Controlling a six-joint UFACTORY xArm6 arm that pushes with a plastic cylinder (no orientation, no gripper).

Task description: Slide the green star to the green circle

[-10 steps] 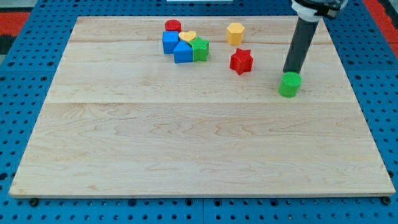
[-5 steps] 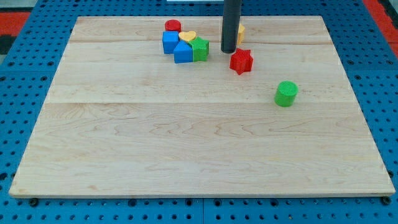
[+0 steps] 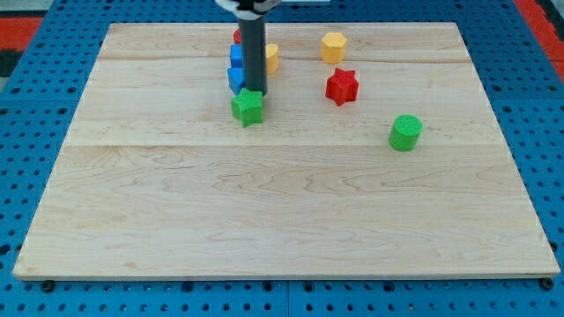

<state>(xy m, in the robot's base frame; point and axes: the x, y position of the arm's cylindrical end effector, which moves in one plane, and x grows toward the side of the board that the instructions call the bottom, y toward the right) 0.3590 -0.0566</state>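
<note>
My tip (image 3: 254, 92) touches the top edge of the green star (image 3: 248, 107); there is no claw to open or close. The green circle (image 3: 405, 132) sits well to the star's right on the tabletop (image 3: 282, 211). Red star (image 3: 342, 85) lies between them, higher up. Blue blocks (image 3: 234, 70) stand just above the star, behind the rod.

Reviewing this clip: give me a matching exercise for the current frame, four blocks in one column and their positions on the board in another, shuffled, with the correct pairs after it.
Blocks:
1. green star
2. green circle
3. red star
4. yellow hexagon

Places:
A. near the view's top, directly above the red star
B. farthest toward the view's right, standing alone
C. just below my tip, left of centre
D. between the yellow hexagon and the green circle

Pairs: 1-C, 2-B, 3-D, 4-A
</note>
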